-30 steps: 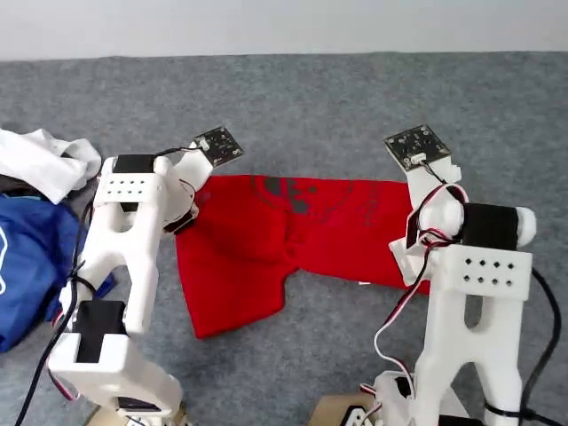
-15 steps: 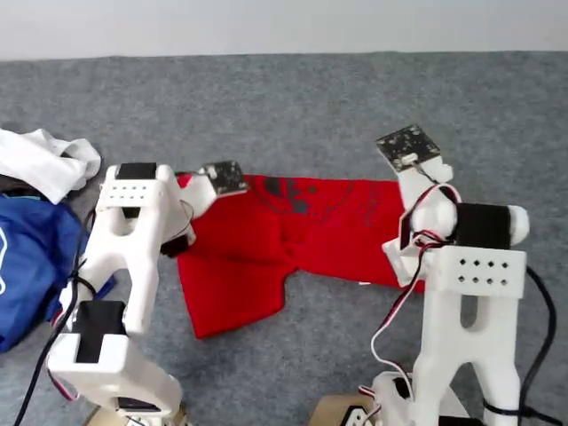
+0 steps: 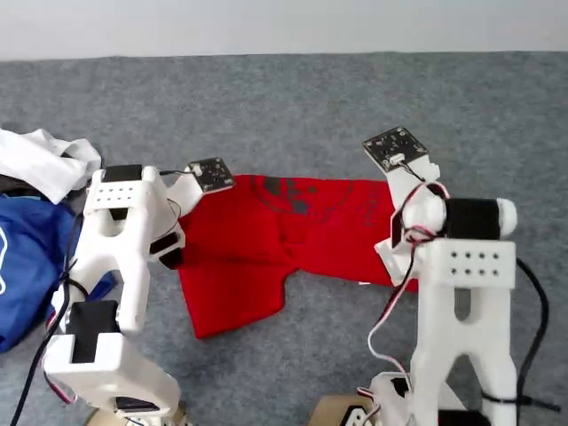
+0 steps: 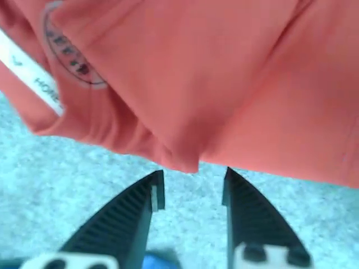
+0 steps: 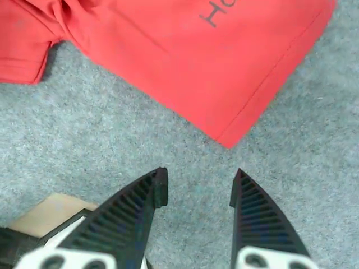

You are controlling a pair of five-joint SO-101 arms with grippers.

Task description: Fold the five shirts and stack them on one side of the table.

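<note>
The red shirt (image 3: 293, 226), limp soft knit, lies mid-surface, its long axis running side to side, one flap trailing toward the near edge. The left end effector (image 4: 189, 193) and right end effector (image 5: 196, 190) hang released, fingers apart, at its opposite ends. The surface (image 3: 293, 106) is grey, felt-like fabric, with a pale wall (image 3: 284, 27) beyond the far edge.

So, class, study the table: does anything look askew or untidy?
Yes. The red shirt lies only partly folded and creased, with one part jutting out crookedly. At the edge of the table, a white shirt and a blue shirt sit bunched in a heap rather than stacked flat.
</note>
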